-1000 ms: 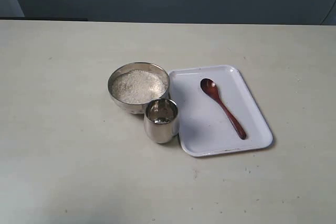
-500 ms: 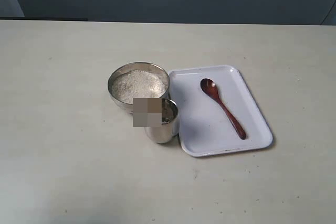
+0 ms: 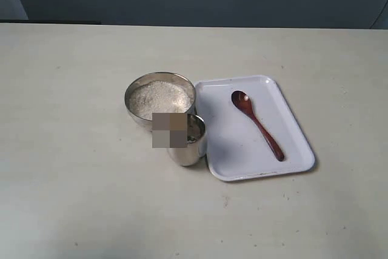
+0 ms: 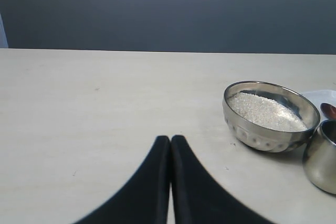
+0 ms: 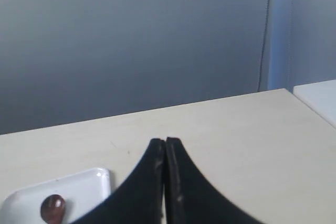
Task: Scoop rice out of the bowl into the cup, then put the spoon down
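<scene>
We see the left end effector (image 4: 170,139) in its own wrist view. Its two dark fingers are pressed tight together, with no gap between them. It holds nothing and touches nothing. It hangs above the bare worktop (image 3: 73,150), and the bowl (image 4: 257,137) sits off to one side of it.

We see the right end effector (image 5: 165,141) in the other wrist view. Its fingers are squeezed together too. It holds nothing. It hangs over the worktop near one corner of the white tray (image 5: 84,182).

In the exterior view, the shiny bowl stands in the middle of the worktop. It is full of white rice (image 3: 159,98). The small shiny cup (image 3: 191,147) stands upright in front of the bowl, touching it or just beside it. We cannot tell which. A blurry patch (image 3: 168,130) hides part of the cup's rim, so we cannot tell how much is inside the cup.

The tray lies flat just to the right of the bowl and cup. The brown spoon (image 3: 257,124) lies on the tray. Its round head points toward the far side and its thin handle points toward the near right corner. The spoon is well apart from both end effectors.
</scene>
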